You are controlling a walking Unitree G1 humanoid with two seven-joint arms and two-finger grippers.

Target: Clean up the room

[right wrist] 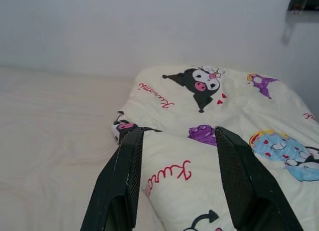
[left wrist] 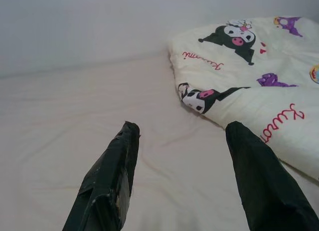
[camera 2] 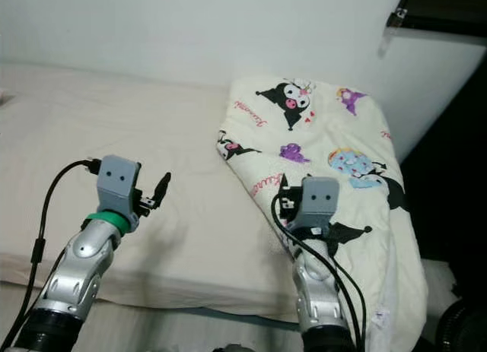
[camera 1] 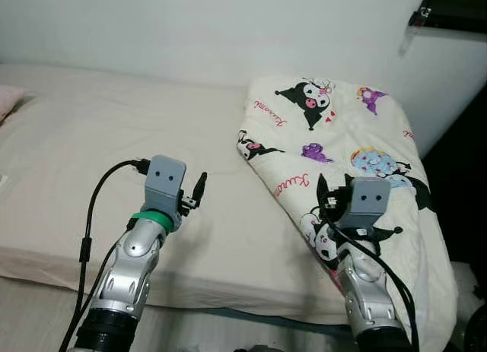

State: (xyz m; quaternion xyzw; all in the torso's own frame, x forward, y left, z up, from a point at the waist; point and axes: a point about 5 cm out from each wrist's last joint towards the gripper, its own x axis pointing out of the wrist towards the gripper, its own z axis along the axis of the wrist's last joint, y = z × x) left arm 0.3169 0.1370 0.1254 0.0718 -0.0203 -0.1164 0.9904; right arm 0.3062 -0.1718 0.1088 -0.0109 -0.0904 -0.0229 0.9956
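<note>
Cream cartoon-print quilt (camera 1: 342, 162) lies bunched on the right half of the beige-sheeted bed (camera 1: 99, 147), long axis running near to far. Right pincer (right wrist: 177, 156) hovers over its near-left edge, fingers apart, empty: nearer arm. Left pincer (left wrist: 182, 156), also open and empty, sits over bare sheet to the left.

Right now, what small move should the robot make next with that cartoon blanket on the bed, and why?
Probably shift the whole robot a little to the right, arms held still. The right tool's fingers are open and poised just over the blanket's near edge, while the left tool, also open, sits over bare mattress beside it.
</note>
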